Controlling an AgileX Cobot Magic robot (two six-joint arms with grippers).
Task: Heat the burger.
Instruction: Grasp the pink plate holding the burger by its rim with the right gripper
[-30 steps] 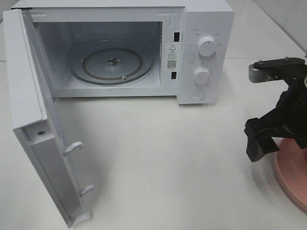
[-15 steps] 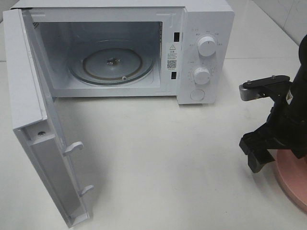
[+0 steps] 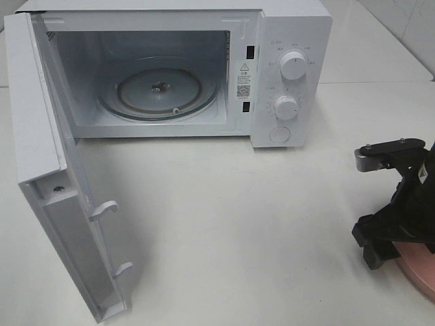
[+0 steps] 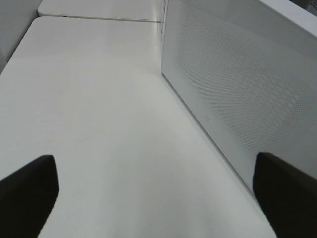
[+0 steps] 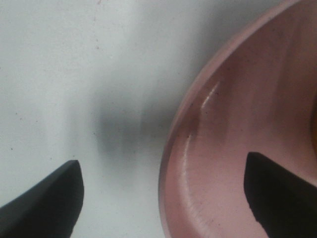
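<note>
Since a second ago our right arm has sunk lower and drawn back toward the near right corner, so the right fingers [image 5: 45,203] now straddle the rim of the pink plate [image 3: 417,276], one over the bare table [image 3: 238,224] and the other over the plate's inside. They stand apart with nothing gripped yet. The left fingers [image 4: 27,193] also stand apart and empty, beside the outer face of the open door [image 3: 41,136]. We cannot make out the burger in any view; we judge it sits further in on the plate, past the picture edge. The microwave [image 3: 285,41] stands at the far side with its glass turntable [image 3: 160,88] bare, so loading is not yet done. From here we see the rim pinch as the weak point: a shallow bite on that sloped, glossy edge could let the plate slip or tilt once lifted, and a tilt would send the burger sliding off.
</note>
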